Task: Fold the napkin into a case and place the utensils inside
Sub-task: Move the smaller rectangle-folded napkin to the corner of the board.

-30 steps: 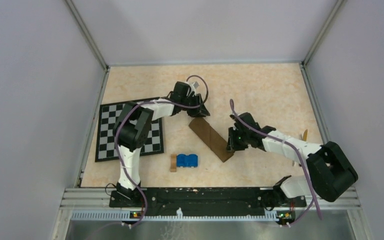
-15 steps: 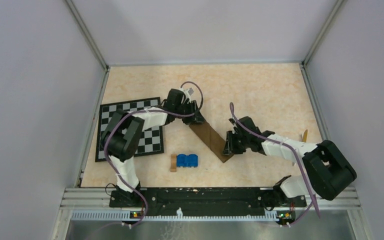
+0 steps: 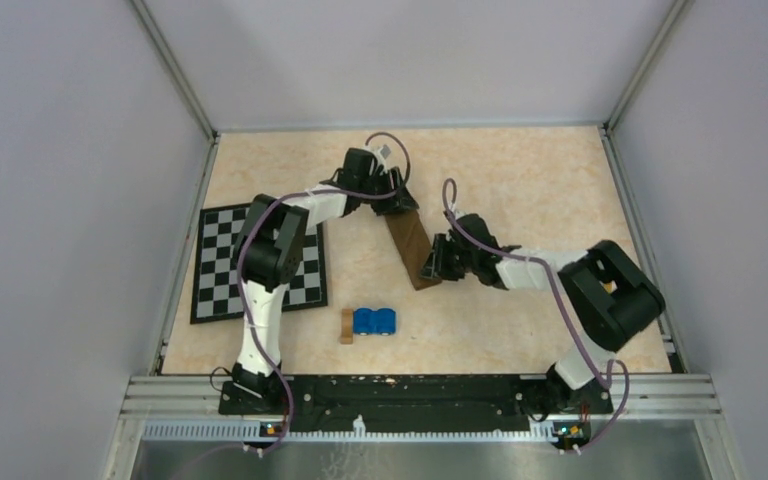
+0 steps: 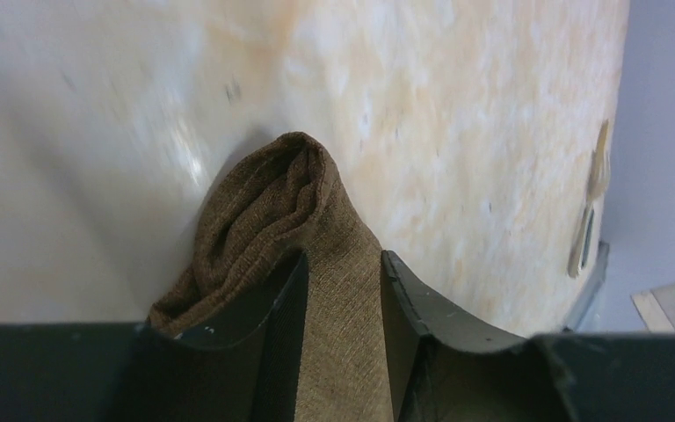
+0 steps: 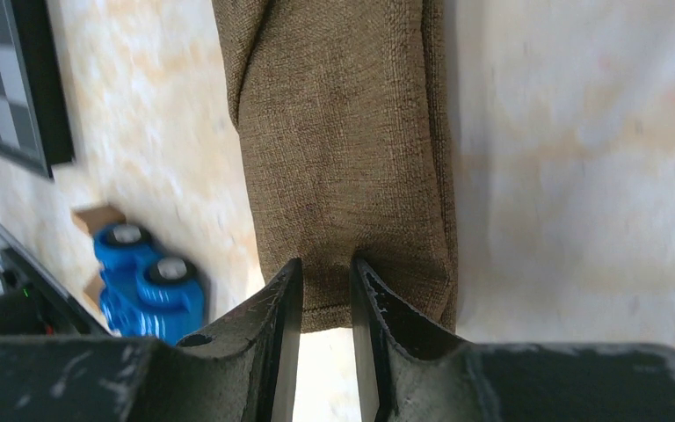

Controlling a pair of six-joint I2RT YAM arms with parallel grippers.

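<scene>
Together (elbows bent), left gripper [image 4: 344, 264] and right gripper [image 5: 325, 264] slide the case [image 3: 410, 245] along the table with parted fingers.

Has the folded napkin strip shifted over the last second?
Yes. The case swung steeper, its near end moving left and farther back relative to the blue object.

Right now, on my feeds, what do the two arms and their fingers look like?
Both match: the left arm and right arm have white links between bulky black joint housings, each trailed by a thin purple cable. The fingers are dark, matte, tapering blades with scuffed, speckled edges.
</scene>
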